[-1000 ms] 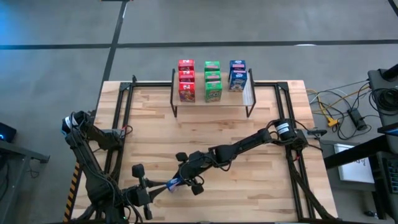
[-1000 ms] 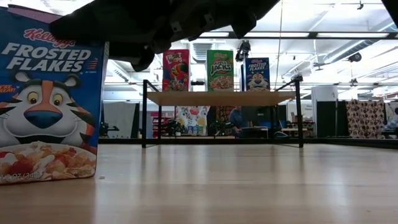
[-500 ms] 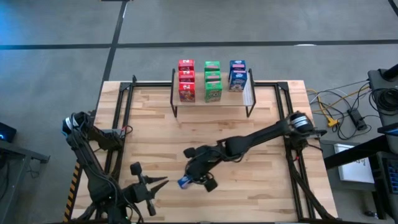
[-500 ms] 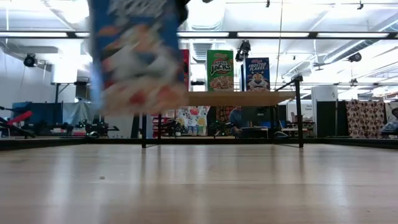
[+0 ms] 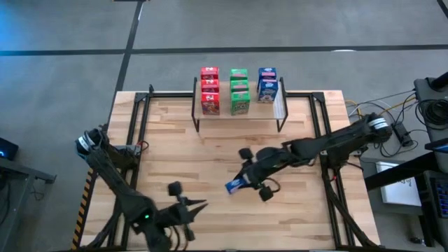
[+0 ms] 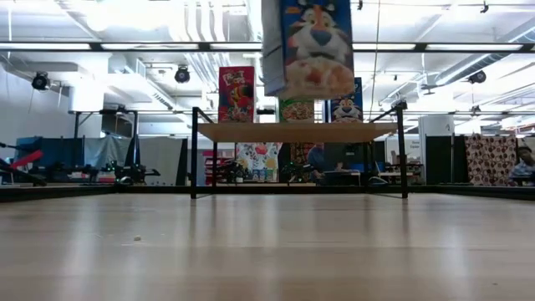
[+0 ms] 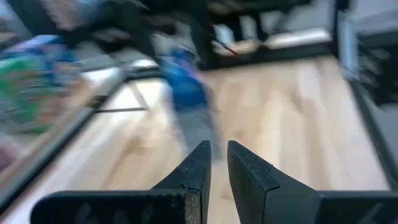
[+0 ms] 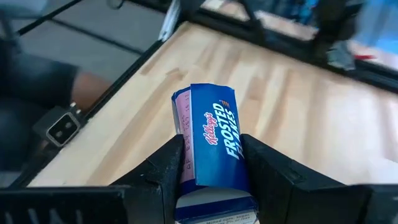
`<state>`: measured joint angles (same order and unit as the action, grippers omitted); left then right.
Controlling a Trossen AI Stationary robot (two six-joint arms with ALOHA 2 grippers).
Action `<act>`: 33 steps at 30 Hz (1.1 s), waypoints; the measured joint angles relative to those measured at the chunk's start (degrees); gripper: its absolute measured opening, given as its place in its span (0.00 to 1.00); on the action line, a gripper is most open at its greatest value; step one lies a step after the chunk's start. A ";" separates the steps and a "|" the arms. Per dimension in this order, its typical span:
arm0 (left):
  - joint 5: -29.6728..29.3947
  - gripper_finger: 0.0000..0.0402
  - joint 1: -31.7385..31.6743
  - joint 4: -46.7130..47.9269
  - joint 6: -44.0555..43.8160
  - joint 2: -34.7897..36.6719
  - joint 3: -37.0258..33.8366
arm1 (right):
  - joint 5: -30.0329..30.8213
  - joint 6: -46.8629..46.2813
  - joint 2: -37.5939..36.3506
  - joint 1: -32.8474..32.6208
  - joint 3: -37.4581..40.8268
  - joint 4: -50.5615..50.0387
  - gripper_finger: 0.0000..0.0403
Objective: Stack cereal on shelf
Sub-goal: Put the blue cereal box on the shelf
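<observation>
My right gripper [image 5: 241, 183] is shut on a blue cereal box [image 8: 211, 118], which hangs high above the tabletop in the low view [image 6: 308, 46]. The shelf [image 5: 238, 108] stands at the table's far edge. On its plank stand red [image 5: 209, 91], green [image 5: 239, 91] and blue [image 5: 267, 84] cereal boxes. My left gripper [image 5: 203, 204] hovers near the table's near edge. Its fingers are shut with nothing between them [image 7: 219, 155]. My right gripper pinches the blue box between its two fingers [image 8: 171, 165], on two opposite faces at the end nearer the wrist [image 8: 214, 177]. The fingers come from the table's right, slanting a little downward. The box is lifted clear of the table, its printed front toward the near edge.
Black frame rails [image 5: 140, 126] run along the table's left and right sides [image 5: 322, 126]. A pale strip [image 5: 279, 105] leans at the shelf's right end. Bare wooden tabletop [image 5: 231, 143] lies between the shelf and my grippers. Cables [image 5: 381, 119] lie beyond the right edge.
My right gripper has lifted the blue box off the table near the near edge. It has carried the box up, rightward and toward the shelf. My left gripper has shifted a little toward the table's right and stays shut.
</observation>
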<state>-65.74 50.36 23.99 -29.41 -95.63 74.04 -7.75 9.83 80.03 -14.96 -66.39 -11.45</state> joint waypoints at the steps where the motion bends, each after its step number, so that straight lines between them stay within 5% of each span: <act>1: 3.63 0.09 -1.19 -1.72 3.01 -0.19 0.00 | 0.79 -0.40 -1.68 0.02 1.24 0.58 0.35; 6: 15.60 0.09 -5.06 -6.36 16.82 -0.57 0.00 | 7.56 -3.09 -10.62 0.00 6.00 0.79 0.35; 19: 16.47 0.09 -6.85 -1.99 30.42 2.33 -0.47 | 20.85 -4.80 -23.58 4.93 4.31 -10.83 0.35; 26: 20.34 0.09 -10.57 -2.52 33.15 7.40 -4.94 | 20.46 0.63 -23.84 14.38 0.88 -17.72 0.35; 33: 23.15 0.09 -14.11 -9.57 35.25 13.59 -12.32 | 6.69 5.88 -24.62 27.29 2.12 -18.97 0.35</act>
<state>-42.59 36.25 14.41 5.84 -82.03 61.72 -1.06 15.71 55.40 12.33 -64.27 -30.43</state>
